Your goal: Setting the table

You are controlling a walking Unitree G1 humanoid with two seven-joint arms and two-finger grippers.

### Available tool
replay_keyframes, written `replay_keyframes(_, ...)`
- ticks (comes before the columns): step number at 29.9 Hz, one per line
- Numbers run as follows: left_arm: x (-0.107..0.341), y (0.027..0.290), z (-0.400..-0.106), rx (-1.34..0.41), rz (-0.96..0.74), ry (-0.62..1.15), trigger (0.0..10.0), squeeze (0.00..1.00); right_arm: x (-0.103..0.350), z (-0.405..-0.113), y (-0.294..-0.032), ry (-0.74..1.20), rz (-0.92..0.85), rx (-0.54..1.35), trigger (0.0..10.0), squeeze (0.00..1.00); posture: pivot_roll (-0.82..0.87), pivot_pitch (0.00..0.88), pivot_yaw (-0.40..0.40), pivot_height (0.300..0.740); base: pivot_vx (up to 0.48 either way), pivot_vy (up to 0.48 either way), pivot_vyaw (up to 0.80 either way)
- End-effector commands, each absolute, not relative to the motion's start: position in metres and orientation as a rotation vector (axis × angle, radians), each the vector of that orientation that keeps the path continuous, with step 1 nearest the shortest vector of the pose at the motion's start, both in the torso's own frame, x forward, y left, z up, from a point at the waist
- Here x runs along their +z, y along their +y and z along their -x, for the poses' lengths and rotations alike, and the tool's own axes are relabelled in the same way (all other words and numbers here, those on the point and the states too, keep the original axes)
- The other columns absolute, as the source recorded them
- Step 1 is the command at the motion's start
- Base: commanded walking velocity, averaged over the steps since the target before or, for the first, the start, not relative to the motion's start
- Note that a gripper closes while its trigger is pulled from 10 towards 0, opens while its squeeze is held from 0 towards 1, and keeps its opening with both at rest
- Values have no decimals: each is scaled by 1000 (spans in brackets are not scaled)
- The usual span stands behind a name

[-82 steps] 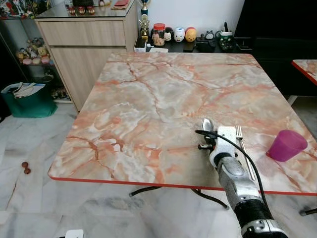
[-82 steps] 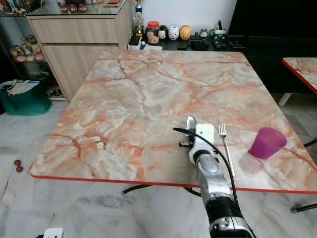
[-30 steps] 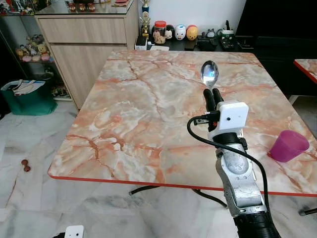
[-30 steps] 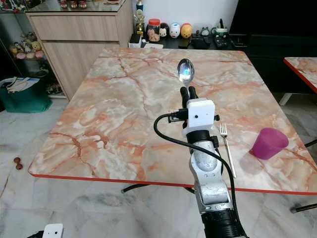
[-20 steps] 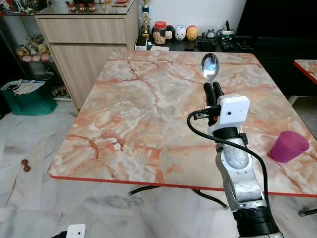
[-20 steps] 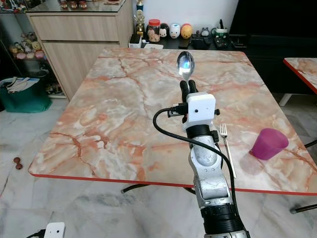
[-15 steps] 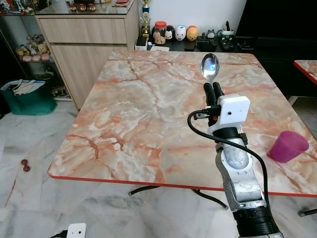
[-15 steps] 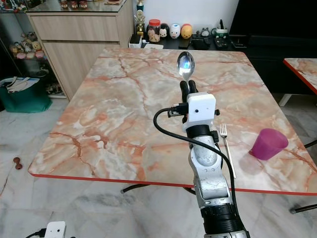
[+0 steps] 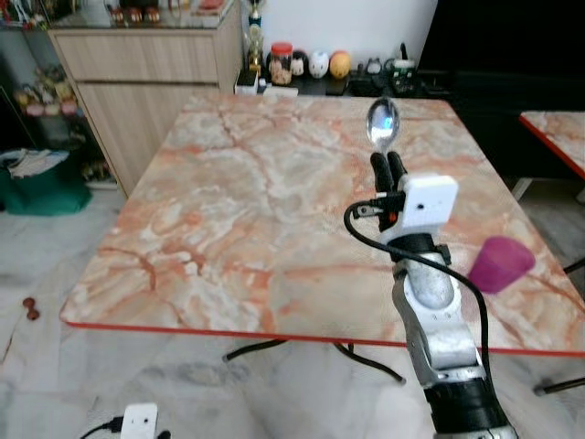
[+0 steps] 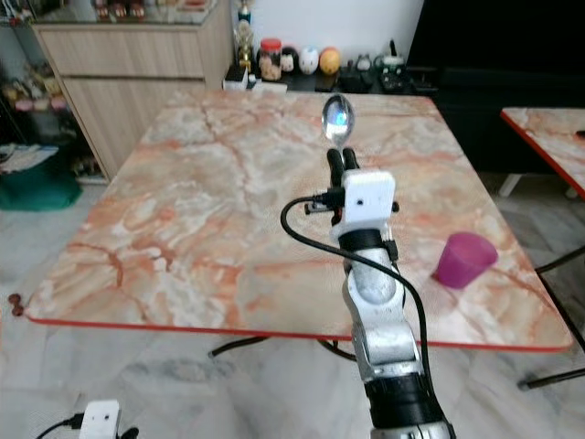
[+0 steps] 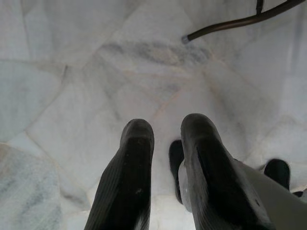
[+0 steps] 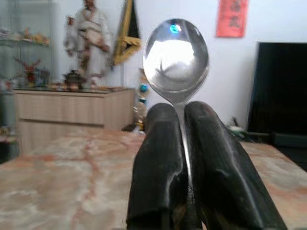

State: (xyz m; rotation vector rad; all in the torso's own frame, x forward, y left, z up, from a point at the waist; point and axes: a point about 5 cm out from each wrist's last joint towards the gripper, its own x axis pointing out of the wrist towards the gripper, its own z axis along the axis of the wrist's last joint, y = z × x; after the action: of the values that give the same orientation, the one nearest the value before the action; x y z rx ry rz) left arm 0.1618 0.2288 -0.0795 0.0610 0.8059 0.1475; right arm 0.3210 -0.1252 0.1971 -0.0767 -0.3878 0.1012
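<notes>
Spoon [image 10: 336, 118] is sitting clamped in your right gripper [image 10: 341, 161], bowl pointing up, raised above the table [image 10: 183, 210] over its middle-right area. In the right wrist view you're seeing the handle pinched between both black fingers [image 12: 163, 158], which are pressing together on it, with the bowl [image 12: 176, 61] sticking out past the tips and catching room reflections.

Right arm is standing nearly vertical in front of you, white camera box just below the fingers, black cable looping off its left side.

Cup [image 10: 464, 259], purple, is sitting on the table to the right of the arm, near the right edge, well apart from the spoon. It's looking slightly tilted, but blur is making that hard to call.

Left gripper [image 11: 165, 139] is hanging low over the grey marble floor [image 11: 72, 76]; its two fingers are sitting slightly apart with nothing between them. A dark table leg is crossing the floor beyond it.

Behind the table you're looking at a wooden cabinet [image 10: 137, 64] and a low dark shelf carrying small jars and figurines. Green bag is sitting on the floor at far left.
</notes>
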Motion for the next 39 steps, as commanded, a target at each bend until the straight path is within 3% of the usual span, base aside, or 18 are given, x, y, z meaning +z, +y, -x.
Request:
replay_keyframes(1,-78,231,-162,159,-64,793,10000,0,200,-321,-123,-394,60,113,10000,0,-46,0,-13,707,0,-247,-525)
replay_keyframes(39,-75,230,-168,143,-74,763,10000,0,199,-322,-110,-392,56,174,10000,0,-43,0,-10,707,0,-255,-13)
